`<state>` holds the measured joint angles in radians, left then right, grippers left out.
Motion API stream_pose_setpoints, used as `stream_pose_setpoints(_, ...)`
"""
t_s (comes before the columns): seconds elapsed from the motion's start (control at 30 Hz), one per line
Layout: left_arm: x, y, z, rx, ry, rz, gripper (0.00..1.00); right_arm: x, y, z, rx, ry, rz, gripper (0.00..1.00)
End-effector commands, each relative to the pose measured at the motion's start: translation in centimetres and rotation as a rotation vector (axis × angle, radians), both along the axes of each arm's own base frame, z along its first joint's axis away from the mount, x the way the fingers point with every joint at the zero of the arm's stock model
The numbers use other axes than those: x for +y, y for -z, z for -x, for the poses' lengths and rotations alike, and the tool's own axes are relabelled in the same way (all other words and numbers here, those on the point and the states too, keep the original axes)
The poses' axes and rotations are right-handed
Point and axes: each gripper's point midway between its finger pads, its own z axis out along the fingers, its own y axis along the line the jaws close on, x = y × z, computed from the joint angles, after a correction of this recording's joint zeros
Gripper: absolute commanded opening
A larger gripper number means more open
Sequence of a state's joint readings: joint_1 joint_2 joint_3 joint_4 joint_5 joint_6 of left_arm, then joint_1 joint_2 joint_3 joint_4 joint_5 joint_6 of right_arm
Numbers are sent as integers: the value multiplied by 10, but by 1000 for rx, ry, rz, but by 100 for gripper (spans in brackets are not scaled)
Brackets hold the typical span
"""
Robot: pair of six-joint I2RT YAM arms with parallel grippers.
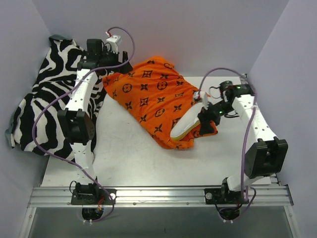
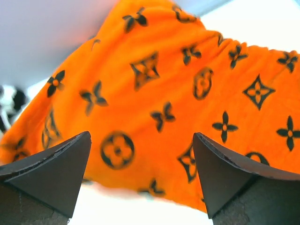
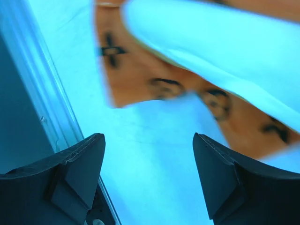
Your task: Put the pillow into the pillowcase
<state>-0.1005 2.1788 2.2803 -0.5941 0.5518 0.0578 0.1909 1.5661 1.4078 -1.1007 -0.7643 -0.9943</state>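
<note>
soft pillow (image 1: 189, 122) pokes from limp case (image 1: 148, 91)
left hand (image 2: 141, 140), right hand (image 3: 147, 140) spread, empty; best pinch case hem, centre right.

surface: white table (image 1: 129, 158) | on it: orange pillowcase (image 1: 148, 94) centre-back, pillow (image 1: 188, 124) protruding | zebra cloth (image 1: 44, 99) left edge

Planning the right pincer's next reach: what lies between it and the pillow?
In the right wrist view: bare table, then a strip of orange pillowcase just before the pillow.
</note>
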Motion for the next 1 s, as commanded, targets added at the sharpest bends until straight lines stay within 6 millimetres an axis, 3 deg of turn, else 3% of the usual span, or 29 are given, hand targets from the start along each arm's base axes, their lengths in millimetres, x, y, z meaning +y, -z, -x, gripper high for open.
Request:
stream_pose_setpoints(0.0,5,29,35,151,-21,-66,97,-46,-33,-29,7,290,-63,77)
stream_pose_setpoints(0.03,10,59,48,228,-27,-77,98,-64,-42,-51,-24,380,-77,77)
stream_pose_setpoints(0.13,5,63,67,227,-16,-51,97,-83,-24,-110,5,585,-38,72)
stream_pose_setpoints(0.17,-3,80,79,270,3,-45,97,-81,-2,-135,37,642,-10,72)
stream_pose_setpoints(0.2,-9,81,86,286,9,-35,96,-91,10,-150,24,690,71,72)
stream_pose_setpoints(0.23,-17,85,93,304,37,-26,95,-90,8,-171,-5,708,79,72)
stream_pose_setpoints(0.27,-31,97,108,338,80,-28,95,-87,33,-186,72,757,93,73)
stream_pose_setpoints(0.33,-49,95,125,341,152,-17,92,-88,53,-203,122,830,131,73)
stream_pose_setpoints(0.37,-67,97,142,345,230,-12,92,-85,68,-205,185,844,137,74)
stream_pose_setpoints(0.47,-97,77,170,283,368,-19,95,-81,86,-186,265,832,165,76)
stream_pose_setpoints(0.5,-121,68,187,219,467,-56,96,-76,100,-165,343,817,168,75)
stream_pose_setpoints(0.57,-143,64,204,145,566,-115,98,-49,89,-146,433,769,37,51)
stream_pose_setpoints(0.6,-163,61,219,114,625,-137,97,-35,91,-124,517,740,-7,39)
stream_pose_setpoints(0.63,-173,63,227,96,655,-157,97,-25,84,-116,539,715,-56,31)
stream_pose_setpoints(0.67,-181,65,232,81,677,-179,97,-9,65,-109,564,678,-156,26)
stream_pose_setpoints(0.7,-185,72,233,53,687,-229,97,-3,61,-100,597,668,-191,25)
stream_pose_setpoints(0.73,-200,80,250,45,733,-263,97,2,53,-96,618,670,-224,28)
stream_pose_setpoints(0.8,-214,83,256,-41,763,-320,98,9,32,-94,636,673,-303,42)
stream_pose_setpoints(0.87,-236,92,272,-133,810,-387,97,-4,23,-95,656,747,-320,58)
stream_pose_setpoints(0.93,-249,92,277,-204,819,-419,97,-17,26,-86,693,809,-317,63)
stream_pose_setpoints(0.97,-259,100,293,-229,868,-446,97,-30,25,-83,697,864,-317,67)
